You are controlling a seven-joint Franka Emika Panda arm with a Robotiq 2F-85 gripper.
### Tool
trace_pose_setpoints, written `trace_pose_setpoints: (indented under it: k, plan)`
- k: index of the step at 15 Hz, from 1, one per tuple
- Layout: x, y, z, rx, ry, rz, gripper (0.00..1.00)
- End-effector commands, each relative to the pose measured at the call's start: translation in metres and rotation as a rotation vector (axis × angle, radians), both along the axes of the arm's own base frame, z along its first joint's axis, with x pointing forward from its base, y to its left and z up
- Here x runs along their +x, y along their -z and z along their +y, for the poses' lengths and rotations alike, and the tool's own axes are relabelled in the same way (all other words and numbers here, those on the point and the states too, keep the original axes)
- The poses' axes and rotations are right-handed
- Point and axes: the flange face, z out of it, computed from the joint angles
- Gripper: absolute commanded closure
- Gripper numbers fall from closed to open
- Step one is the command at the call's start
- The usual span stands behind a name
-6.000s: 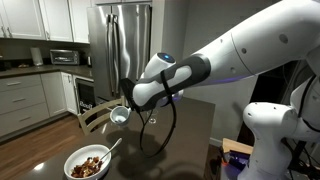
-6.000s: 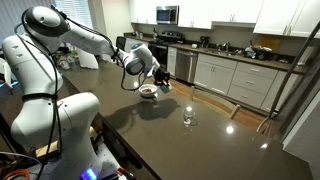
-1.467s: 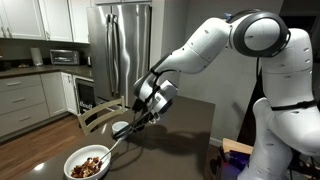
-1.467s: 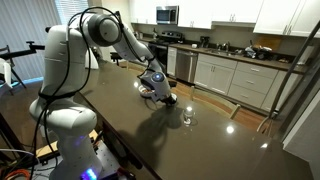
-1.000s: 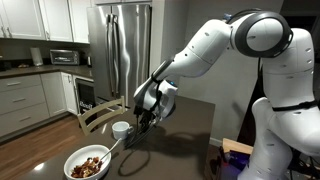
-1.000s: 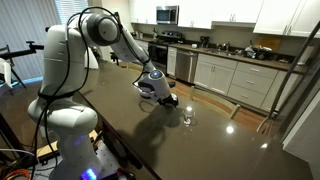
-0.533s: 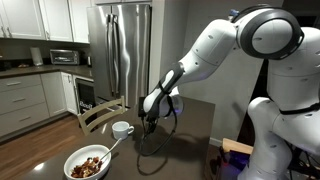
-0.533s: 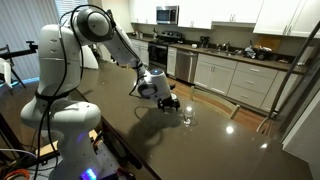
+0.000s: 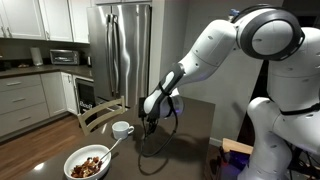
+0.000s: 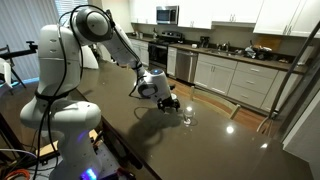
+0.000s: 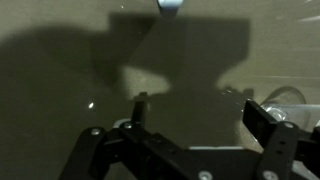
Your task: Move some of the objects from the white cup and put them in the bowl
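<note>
The small white cup stands upright on the dark table, by itself. Just to its right hangs my gripper, a little apart from the cup, fingers pointing down at the tabletop. In the wrist view the gripper is open, with only bare dark table between its fingers. The wide white bowl sits at the near left corner and holds reddish-brown objects. From the opposite side my gripper hides the cup and bowl.
A spoon leans on the bowl's rim toward the cup. A tiny clear glass stands close beside the gripper. A wooden chair is pushed against the far table edge, and a steel fridge stands behind.
The gripper has opened and let go of the cup, which now stands on the table. The arm has moved down to set the cup on the table.
</note>
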Motion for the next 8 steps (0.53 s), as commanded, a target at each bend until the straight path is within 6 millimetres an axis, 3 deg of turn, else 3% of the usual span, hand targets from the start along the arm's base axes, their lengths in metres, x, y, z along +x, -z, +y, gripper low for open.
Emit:
trace_pose_setpoints:
  k: [1,6,7,8]
  plan:
    - [0.002,-0.001,-0.012,-0.067,-0.023,0.023,0.00]
    - [0.002,-0.031,-0.020,-0.166,-0.191,0.022,0.00]
    - [0.007,-0.020,-0.023,-0.168,-0.134,0.023,0.00]
    - [0.008,-0.023,-0.022,-0.170,-0.139,0.018,0.00]
